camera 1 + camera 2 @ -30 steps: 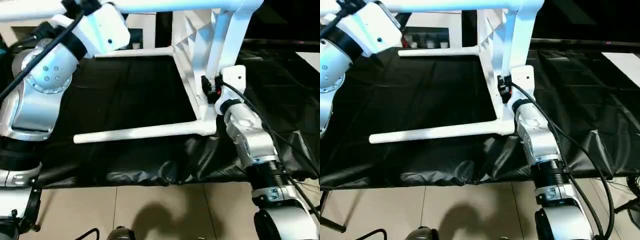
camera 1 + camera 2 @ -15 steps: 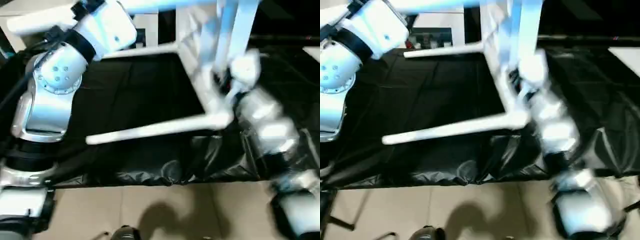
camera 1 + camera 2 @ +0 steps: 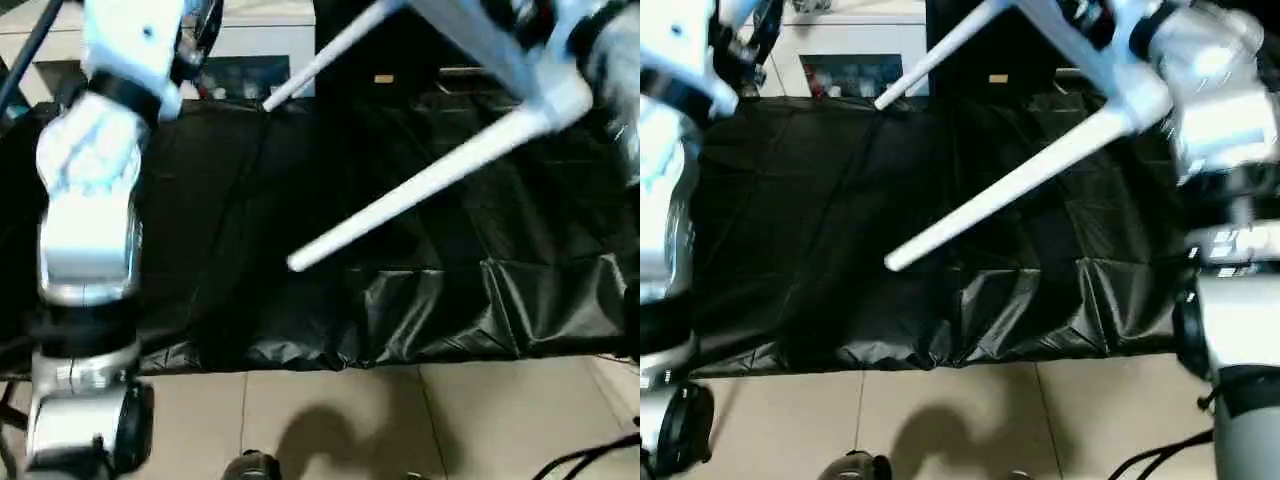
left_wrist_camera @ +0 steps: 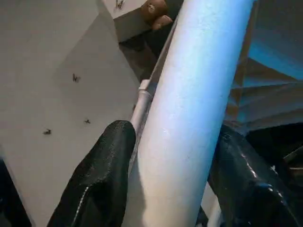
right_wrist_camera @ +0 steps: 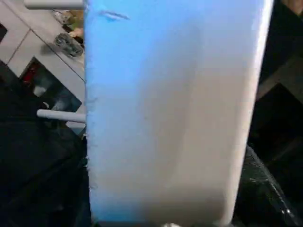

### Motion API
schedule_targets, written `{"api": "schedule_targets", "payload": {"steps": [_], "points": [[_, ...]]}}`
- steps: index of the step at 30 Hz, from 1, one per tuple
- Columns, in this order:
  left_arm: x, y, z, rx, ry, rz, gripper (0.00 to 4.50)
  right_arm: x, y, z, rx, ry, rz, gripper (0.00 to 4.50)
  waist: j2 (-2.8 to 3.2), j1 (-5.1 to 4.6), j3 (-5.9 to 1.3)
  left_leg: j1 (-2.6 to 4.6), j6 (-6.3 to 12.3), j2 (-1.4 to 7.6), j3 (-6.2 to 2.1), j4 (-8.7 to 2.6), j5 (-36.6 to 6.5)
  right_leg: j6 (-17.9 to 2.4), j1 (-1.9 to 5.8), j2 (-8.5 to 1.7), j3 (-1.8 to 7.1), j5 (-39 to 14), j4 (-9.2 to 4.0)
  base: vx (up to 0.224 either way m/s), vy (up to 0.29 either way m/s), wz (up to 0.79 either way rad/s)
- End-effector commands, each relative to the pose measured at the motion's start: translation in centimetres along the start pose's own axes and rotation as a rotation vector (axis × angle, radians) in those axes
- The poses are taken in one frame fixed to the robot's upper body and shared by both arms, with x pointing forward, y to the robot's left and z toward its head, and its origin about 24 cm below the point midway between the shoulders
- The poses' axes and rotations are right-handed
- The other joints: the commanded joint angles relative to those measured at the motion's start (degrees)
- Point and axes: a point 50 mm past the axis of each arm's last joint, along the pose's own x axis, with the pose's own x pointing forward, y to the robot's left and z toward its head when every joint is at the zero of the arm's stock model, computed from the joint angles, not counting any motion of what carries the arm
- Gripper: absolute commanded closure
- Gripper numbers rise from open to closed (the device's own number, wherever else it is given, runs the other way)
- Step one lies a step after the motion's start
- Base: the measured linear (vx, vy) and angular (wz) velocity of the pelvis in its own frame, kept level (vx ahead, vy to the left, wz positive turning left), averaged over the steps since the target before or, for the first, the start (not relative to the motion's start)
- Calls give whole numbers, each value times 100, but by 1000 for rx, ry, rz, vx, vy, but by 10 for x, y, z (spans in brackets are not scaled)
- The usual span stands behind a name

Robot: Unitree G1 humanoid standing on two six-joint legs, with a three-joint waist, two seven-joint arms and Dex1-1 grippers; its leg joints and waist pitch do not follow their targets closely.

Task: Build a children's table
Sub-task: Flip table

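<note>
Left fingers (image 4: 102, 184) clamped around white leg (image 4: 189, 118); right fingers gripping tabletop edge (image 5: 170, 113). Table lifted, tilted above black-covered desk (image 3: 250, 250), two legs (image 3: 420, 185) slanting down.

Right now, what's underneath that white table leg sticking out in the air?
Under the raised leg lies a crumpled black sheet covering the work surface, then pale floor tiles nearer the camera. What the sheet covers cannot be seen.
</note>
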Motion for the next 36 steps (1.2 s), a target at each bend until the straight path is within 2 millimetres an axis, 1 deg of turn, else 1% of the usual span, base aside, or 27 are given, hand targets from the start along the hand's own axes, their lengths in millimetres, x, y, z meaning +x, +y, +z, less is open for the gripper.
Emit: {"api": "schedule_targets", "payload": {"steps": [1,2,3,4,5,6,8,9,10,12,14,15,18,19,21,23,24,25,27,28,29,30,32,33,34,35,36], "points": [[-10,-10,-35,-92,176,-23,217,1,1,10,-28,-40,105,257,-199,-56,-420,272,-11,24,-40,-292,-1914,-1034,109,-66,-8,-1656,-478,0,0,0],[-12,-12,-36,-94,191,-33,220,3,4,11,-44,-47,133,257,-189,-53,-411,285,-41,25,-38,-292,-2011,-1006,80,-60,-5,-1751,-493,0,0,0],[-13,-12,-37,-94,194,-34,224,4,5,11,-47,-51,143,257,-194,-68,-401,279,-60,19,-42,-298,-2077,-988,77,-54,-8,-1815,-500,0,0,0],[-13,-12,-37,-94,194,-34,226,4,5,11,-47,-51,143,257,-222,-59,-400,285,-94,19,-45,-301,-2154,-933,70,-56,-5,-1910,-505,0,0,0],[-14,-13,-37,-86,202,-40,231,5,6,12,-28,-61,153,257,-207,-66,-404,285,-129,17,-53,-312,-2200,-901,65,-49,-5,-1918,-504,0,0,0],[-15,-13,-38,-78,208,-45,232,6,7,12,-1,-73,161,222,-211,-72,-403,290,-169,19,-61,-323,-2285,-881,59,-45,-8,-1927,-506,0,0,0],[-16,-14,-38,-79,214,-44,235,7,7,13,18,-84,165,187,-216,-94,-400,294,-202,13,-69,-324,-2478,-862,46,-39,-14,-2000,-510,0,0,0],[-17,-14,-39,-82,219,-45,238,8,8,13,19,-86,166,176,-221,-97,-401,303,-201,13,-68,-324,-2552,-847,43,-41,-14,-2034,-519,0,0,0],[-17,-14,-39,-84,222,-47,238,8,8,13,19,-87,168,176,-227,-106,-392,291,-214,13,-79,-333,-2607,-822,42,-43,-19,-2095,-522,0,0,0],[-18,-16,-40,-81,228,-52,243,9,8,14,18,-99,172,143,-227,-117,-385,336,-290,13,-86,-328,-2845,-796,-7,-45,-22,-2333,-566,0,0,0],[-19,-16,-41,-78,234,-56,245,9,7,16,13,-120,163,133,-234,-130,-382,345,-334,9,-99,-334,-3011,-758,-20,-41,-30,-2437,-576,0,0,0],[-19,-16,-41,-78,236,-57,245,9,7,17,13,-132,158,133,-238,-135,-385,345,-339,7,-103,-332,-3040,-749,-22,-41,-34,-2450,-575,0,0,0],[-19,-17,-42,-79,245,-59,247,9,6,21,29,-176,142,100,-236,-185,-372,338,-344,0,-123,-342,-3219,-723,-39,-34,-51,-2554,-587,0,0,0],[-20,-17,-43,-82,250,-60,248,9,5,24,52,-210,141,95,-219,-196,-373,344,-352,-3,-131,-342,-3265,-726,-40,-35,-55,-2579,-589,0,0,0],[-20,-18,-44,-84,256,-64,249,8,5,28,78,-253,142,93,-230,-232,-370,333,-361,-7,-144,-346,-3357,-705,-35,-37,-70,-2671,-599,0,0,0],[-21,-19,-46,-87,265,-66,250,7,4,31,98,-298,141,93,-225,-248,-363,350,-364,-7,-154,-345,-3471,-688,-56,-35,-77,-2765,-617,0,0,0],[-22,-20,-49,-87,281,-67,251,5,4,36,117,-352,143,93,-200,-263,-362,372,-388,-9,-167,-346,-3621,-681,-70,-37,-91,-2824,-639,0,0,0],[-22,-21,-49,-88,281,-66,252,4,3,37,124,-372,136,93,-200,-264,-360,369,-394,-9,-178,-350,-3647,-671,-66,-34,-100,-2848,-638,0,0,0],[-22,-21,-50,-90,280,-67,253,4,3,39,131,-391,129,93,-193,-272,-354,398,-417,-11,-185,-352,-3787,-658,-90,-30,-114,-2936,-665,0,0,0],[-23,-22,-53,-91,287,-69,255,0,-1,46,165,-474,94,93,-163,-262,-345,420,-443,-12,-200,-355,-3889,-642,-104,-26,-125,-3001,-679,0,0,0],[-24,-22,-55,-92,292,-70,258,-2,-3,50,191,-530,78,93,-165,-270,-343,434,-445,-14,-193,-351,-3956,-625,-124,-28,-124,-3045,-701,0,0,0],[-25,-22,-57,-87,297,-71,260,-5,-6,54,212,-571,63,93,-166,-285,-336,457,-447,-23,-216,-352,-4105,-547,-126,-11,-169,-3189,-726,0,0,0],[-26,-21,-60,-78,303,-70,265,-13,-10,62,262,-665,41,93,-123,-295,-325,484,-490,-16,-252,-390,-4326,-517,-123,7,-207,-3204,-748,0,0,0],[-27,-20,-62,-71,310,-71,267,-20,-12,67,329,-730,39,93,-78,-291,-323,501,-513,-8,-275,-414,-4447,-520,-119,10,-223,-3171,-748,-56,27,-12],[-28,-19,-64,-68,312,-69,267,-24,-7,66,380,-750,71,93,-37,-311,-316,487,-531,-1,-307,-475,-4628,-524,-65,41,-267,-3010,-740,-56,27,-12],[-28,-19,-64,-68,313,-69,271,-25,-5,66,394,-752,84,93,-22,-303,-301,491,-533,6,-320,-515,-4713,-525,-47,65,-288,-2940,-749,-56,30,-12],[-28,-19,-65,-68,313,-71,277,-26,2,63,404,-733,115,93,87,-302,-247,485,-675,89,-343,-750,-5369,-620,43,160,-445,-2617,-639,-67,27,-13]]}}
